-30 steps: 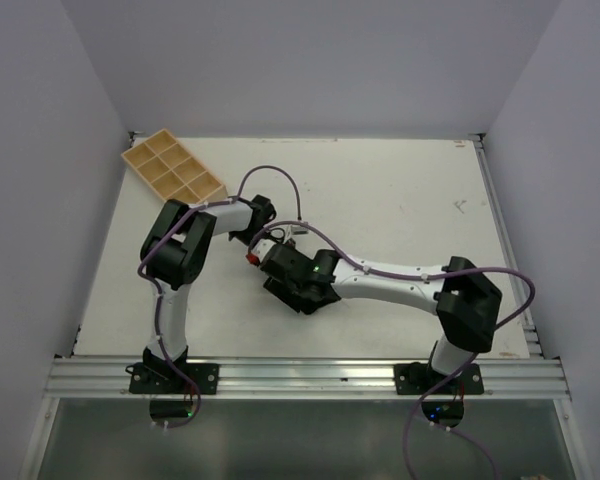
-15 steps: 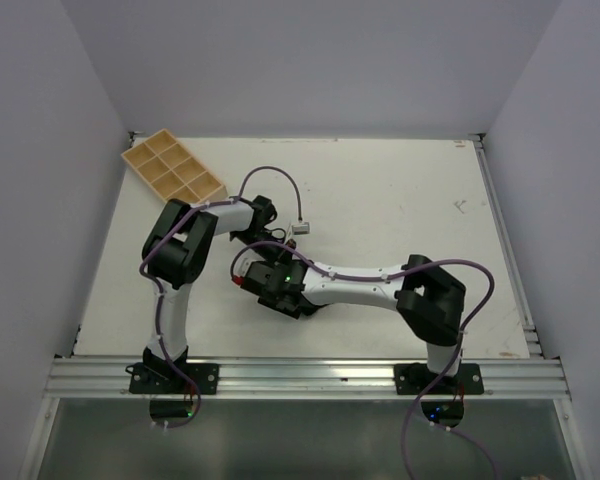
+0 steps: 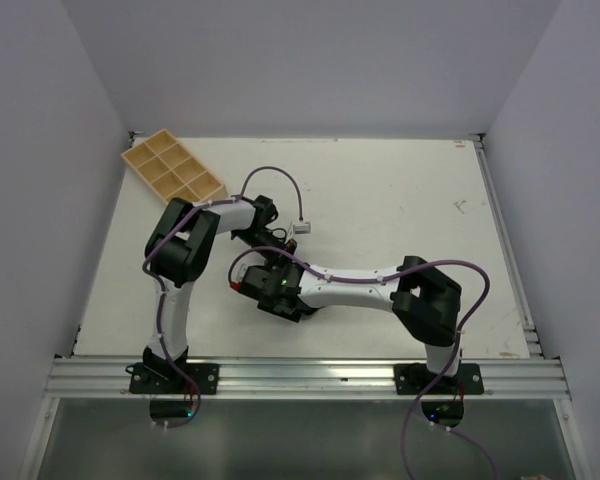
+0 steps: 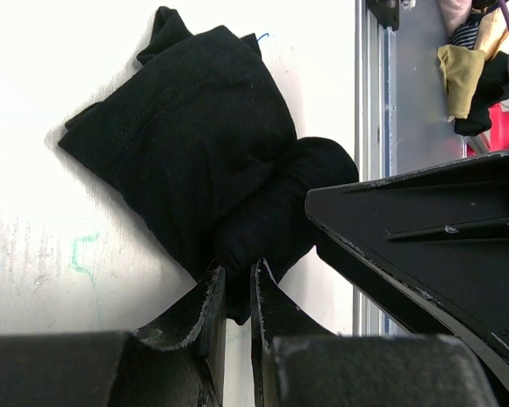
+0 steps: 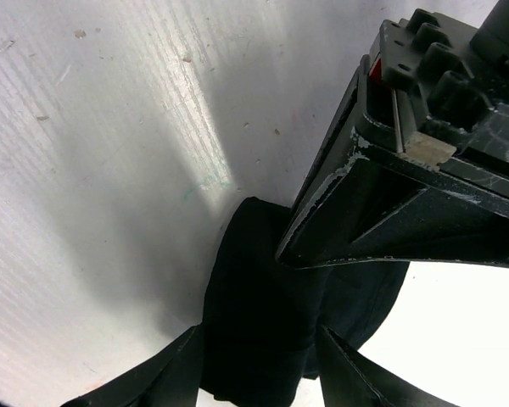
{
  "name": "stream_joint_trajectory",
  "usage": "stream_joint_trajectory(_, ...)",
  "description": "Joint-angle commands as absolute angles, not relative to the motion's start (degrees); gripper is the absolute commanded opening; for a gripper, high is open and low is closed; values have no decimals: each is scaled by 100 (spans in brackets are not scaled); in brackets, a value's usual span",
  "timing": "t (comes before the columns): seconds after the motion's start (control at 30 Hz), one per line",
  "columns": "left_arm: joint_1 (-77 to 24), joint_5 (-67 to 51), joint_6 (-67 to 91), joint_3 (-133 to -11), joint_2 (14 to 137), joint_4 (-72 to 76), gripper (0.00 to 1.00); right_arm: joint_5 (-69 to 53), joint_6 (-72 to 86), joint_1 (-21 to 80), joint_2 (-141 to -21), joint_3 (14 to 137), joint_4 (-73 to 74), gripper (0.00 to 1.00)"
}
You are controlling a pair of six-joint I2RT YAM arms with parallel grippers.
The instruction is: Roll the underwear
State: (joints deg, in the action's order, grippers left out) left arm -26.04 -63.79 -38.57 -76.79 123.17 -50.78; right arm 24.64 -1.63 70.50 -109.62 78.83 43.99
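The black underwear (image 4: 187, 127) lies on the white table, its near part wound into a thick roll (image 4: 280, 220) and its far part still flat. My left gripper (image 4: 235, 275) is shut on a fold of fabric at the roll's end. My right gripper (image 5: 259, 332) straddles the roll (image 5: 254, 297), part open, with a finger on each side of it. The left gripper's fingers (image 5: 365, 212) reach in from the upper right of the right wrist view. From above, both grippers meet near the table's middle left (image 3: 275, 265) and cover the garment.
A tan compartment tray (image 3: 173, 170) sits at the back left corner. A metal rail (image 3: 310, 378) runs along the near edge. Bare table (image 3: 410, 200) stretches right and back. Coloured cloths (image 4: 467, 68) lie beyond the rail.
The right arm's elbow has swung left and folded closer to its base, and its gripper has shifted slightly left at the roll. The left arm has barely moved.
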Motion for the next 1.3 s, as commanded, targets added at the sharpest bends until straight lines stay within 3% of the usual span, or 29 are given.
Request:
stream_joint_trajectory(0.0, -2672, -5731, -4069, -7752, 12568, -4922, 4, 2549, -237, 7084, -10925, 8165, 4570, 58)
stream_joint_trajectory(0.57, -2681, -5722, -4078, -7831, 12603, -5019, 4, 2601, -422, 7084, -11434, 8033, 4465, 60)
stream_joint_trajectory(0.67, -2681, -5853, -4069, -7831, 12560, -5019, 7, 2707, -177, 7075, -11549, 7981, 4474, 55)
stream_joint_trajectory(0.8, -2672, -5810, -3335, -7831, 12419, -4686, 21, 2602, 245, 7066, -11383, 7534, 4149, 41)
stream_joint_trajectory(0.83, -2646, -5827, -2792, -7848, 12436, -4537, 21, 2558, 324, 7049, -11356, 7463, 4096, 35)
stream_joint_trajectory(1.03, -2584, -6188, -2409, -7998, 12227, -4379, 20, 1874, 791, 6584, -11110, 6970, 3709, 32)
stream_joint_trajectory(1.07, -2584, -6040, -2225, -7972, 12130, -4212, 25, 1811, 843, 6452, -11066, 6900, 3665, 32)
stream_joint_trajectory(1.13, -2584, -5959, -1908, -7954, 11919, -3983, 47, 1549, 905, 6294, -10961, 6821, 3525, 31)
stream_joint_trajectory(1.17, -2575, -6029, -1907, -7954, 11883, -3999, 53, 1477, 975, 6215, -10951, 6786, 3481, 30)
stream_joint_trajectory(1.27, -2584, -5882, -1864, -7780, 11734, -3877, 55, 1249, 1054, 5977, -10942, 6689, 3366, 29)
